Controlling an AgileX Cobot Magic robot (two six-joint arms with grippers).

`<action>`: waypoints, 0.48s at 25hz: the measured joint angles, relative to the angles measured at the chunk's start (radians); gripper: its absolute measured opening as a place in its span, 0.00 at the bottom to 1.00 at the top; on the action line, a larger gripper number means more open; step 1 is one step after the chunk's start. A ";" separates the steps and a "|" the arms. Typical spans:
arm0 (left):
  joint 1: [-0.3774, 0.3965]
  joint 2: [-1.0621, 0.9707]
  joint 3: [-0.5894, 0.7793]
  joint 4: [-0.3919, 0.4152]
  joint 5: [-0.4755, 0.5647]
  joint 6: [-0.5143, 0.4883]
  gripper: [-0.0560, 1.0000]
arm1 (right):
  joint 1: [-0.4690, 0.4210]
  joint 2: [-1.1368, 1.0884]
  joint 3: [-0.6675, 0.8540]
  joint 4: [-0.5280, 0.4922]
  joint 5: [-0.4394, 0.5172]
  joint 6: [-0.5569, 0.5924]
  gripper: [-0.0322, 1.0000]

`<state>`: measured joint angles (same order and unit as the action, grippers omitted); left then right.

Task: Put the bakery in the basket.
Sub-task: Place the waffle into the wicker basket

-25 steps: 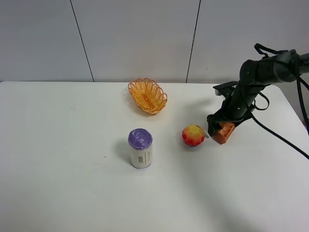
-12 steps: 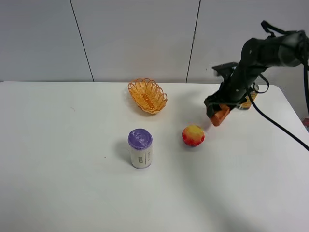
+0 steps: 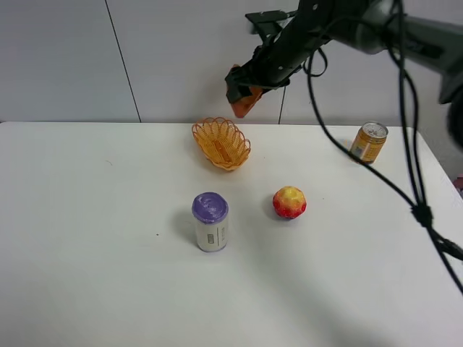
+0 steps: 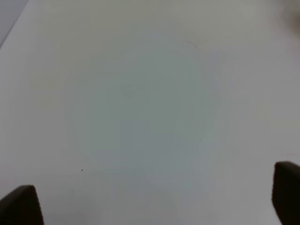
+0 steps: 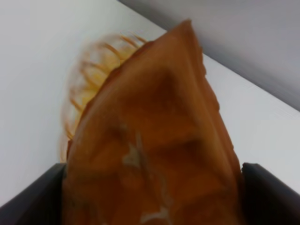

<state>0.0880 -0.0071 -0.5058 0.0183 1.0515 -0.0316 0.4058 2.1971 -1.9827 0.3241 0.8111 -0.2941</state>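
My right gripper [image 3: 242, 88] is shut on the bakery [image 3: 246, 100], an orange-brown wedge, and holds it high in the air just above and behind the orange woven basket [image 3: 221, 143]. In the right wrist view the bakery [image 5: 154, 154] fills the frame between the two dark fingers, with the blurred basket [image 5: 89, 84] behind it. The basket stands at the back middle of the white table. My left gripper [image 4: 150, 201] is open over bare table; only its two dark fingertips show in the left wrist view. The left arm is out of the exterior view.
A round red-yellow fruit [image 3: 289, 202] lies right of centre. A white can with a purple lid [image 3: 210, 221] stands in front of the basket. An orange drink can [image 3: 368, 142] stands at the back right. The right arm's cables [image 3: 405, 166] hang across the right side.
My right gripper has lifted the bakery from beside the fruit and carried it up and left to above the basket. The orange can, hidden before, shows now.
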 joint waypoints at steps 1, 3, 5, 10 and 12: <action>0.000 0.000 0.000 0.000 0.000 0.000 1.00 | 0.012 0.046 -0.026 0.003 0.000 0.006 0.70; 0.000 0.000 0.000 0.000 0.000 0.000 1.00 | 0.035 0.131 -0.066 0.002 -0.001 0.026 0.70; 0.000 0.000 0.000 0.000 0.000 0.000 1.00 | 0.043 0.186 -0.082 0.000 -0.008 0.046 0.70; 0.000 0.000 0.000 0.000 0.000 0.000 1.00 | 0.048 0.229 -0.088 -0.014 -0.021 0.060 0.70; 0.000 0.000 0.000 0.000 0.000 0.000 1.00 | 0.048 0.229 -0.092 -0.031 -0.024 0.055 0.70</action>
<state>0.0880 -0.0071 -0.5058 0.0183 1.0515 -0.0316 0.4533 2.4264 -2.0750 0.2935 0.7872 -0.2388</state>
